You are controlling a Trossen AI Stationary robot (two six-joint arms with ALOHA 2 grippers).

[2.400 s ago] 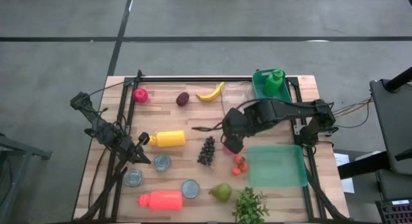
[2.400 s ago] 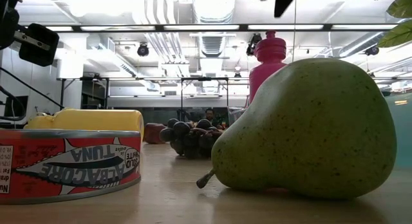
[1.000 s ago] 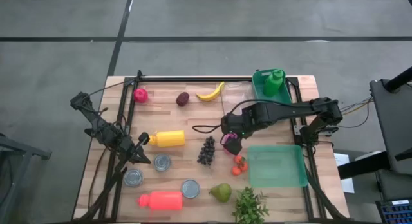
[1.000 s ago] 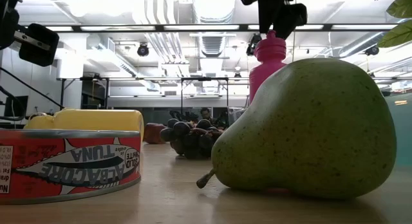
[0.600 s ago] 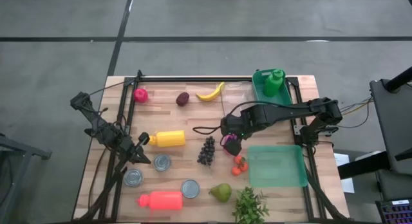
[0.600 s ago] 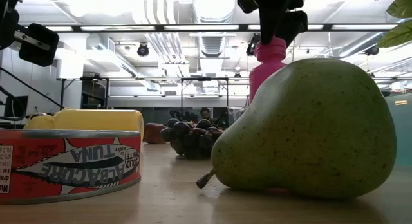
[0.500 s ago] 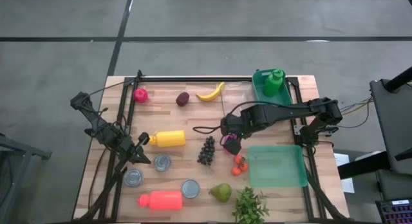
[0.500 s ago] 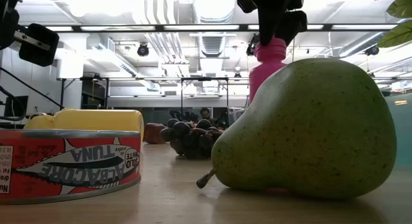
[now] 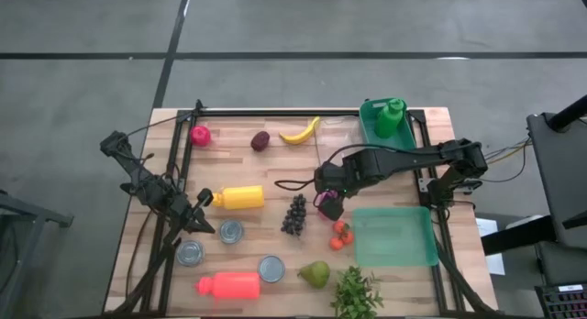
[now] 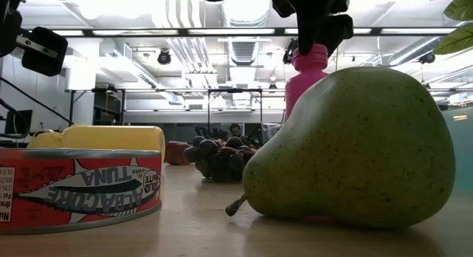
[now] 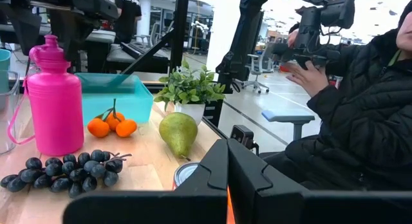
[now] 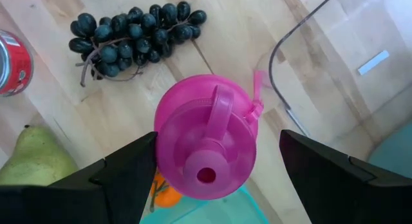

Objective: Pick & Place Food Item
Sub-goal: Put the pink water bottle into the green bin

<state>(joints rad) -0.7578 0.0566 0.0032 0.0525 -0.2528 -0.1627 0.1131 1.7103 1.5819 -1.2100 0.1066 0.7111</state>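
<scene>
Pink bottle [image 12: 206, 137] stands upright on the desk [image 9: 266, 172], round screw cap with a small spout hole and a loop strap on one side; just beside it the black grapes [image 12: 132, 34], the oranges [image 11: 112, 125] and the teal tray [image 9: 394, 236]; pear [image 10: 355, 150] a bit farther from it, near the plant [image 11: 190, 89]; right tool [image 12: 206, 166] hangs directly over the bottle, fingers [image 12: 116, 176] spread wide on either side of the cap, not touching it; in the high view the bottle is almost wholly hidden under that tool [image 9: 327, 202], only a pink sliver shows; in the low view the pear covers the bottle's lower body and the tool is cut off by the top edge; left tool [image 11: 226, 179] closed and empty, well apart from the bottle, near the yellow bottle [image 9: 240, 198]; tuna can [image 10: 77, 187] cut off at the low view's edge; person in a dark jacket [image 11: 360, 121] beyond the desk, only partly in frame.
</scene>
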